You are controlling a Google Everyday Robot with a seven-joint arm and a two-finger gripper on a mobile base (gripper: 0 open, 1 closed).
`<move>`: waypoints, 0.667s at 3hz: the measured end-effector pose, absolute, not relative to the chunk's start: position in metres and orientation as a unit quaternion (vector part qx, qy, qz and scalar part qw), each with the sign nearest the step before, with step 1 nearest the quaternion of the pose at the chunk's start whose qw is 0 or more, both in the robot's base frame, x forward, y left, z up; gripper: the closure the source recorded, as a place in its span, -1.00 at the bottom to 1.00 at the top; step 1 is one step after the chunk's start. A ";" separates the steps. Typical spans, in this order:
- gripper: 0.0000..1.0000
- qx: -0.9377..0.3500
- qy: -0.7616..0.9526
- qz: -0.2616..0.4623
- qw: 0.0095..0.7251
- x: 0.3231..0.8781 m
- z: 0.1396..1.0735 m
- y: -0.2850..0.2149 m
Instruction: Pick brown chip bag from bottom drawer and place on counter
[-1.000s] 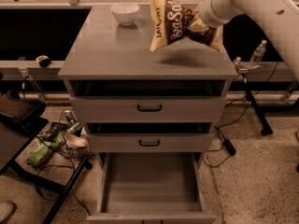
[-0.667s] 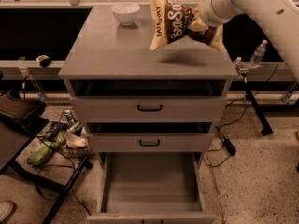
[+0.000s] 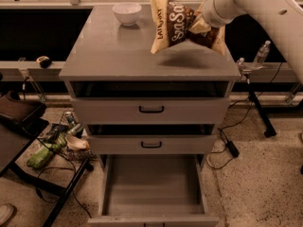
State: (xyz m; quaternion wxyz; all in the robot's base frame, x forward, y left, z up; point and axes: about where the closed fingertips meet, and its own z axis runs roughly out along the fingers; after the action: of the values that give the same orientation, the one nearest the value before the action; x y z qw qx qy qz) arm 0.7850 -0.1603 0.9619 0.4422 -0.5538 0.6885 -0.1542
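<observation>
Brown and cream, the brown chip bag is hanging in the air above the right rear part of the table, with its shadow falling on the grey top beneath it. The end effector is letting go of the bag at its crumpled middle, reaching in from the right at the end of the white arm. The bottom drawer is standing pulled out and showing only its plain grey floor. Judging by this, the lifting is done and the placing step is now in hand. The next move is calling for a full opening of the grip to let the bag fall onto the top, apart from the white bowl at the rear left.
</observation>
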 end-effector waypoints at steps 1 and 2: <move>-0.78 -0.554 0.688 -0.154 0.442 0.785 0.962 -0.160; -1.00 -0.554 0.688 -0.154 0.442 0.785 0.962 -0.160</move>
State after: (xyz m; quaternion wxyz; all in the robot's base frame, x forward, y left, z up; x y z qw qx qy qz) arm 0.7849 -0.1602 0.9619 0.4422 -0.5538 0.6885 -0.1543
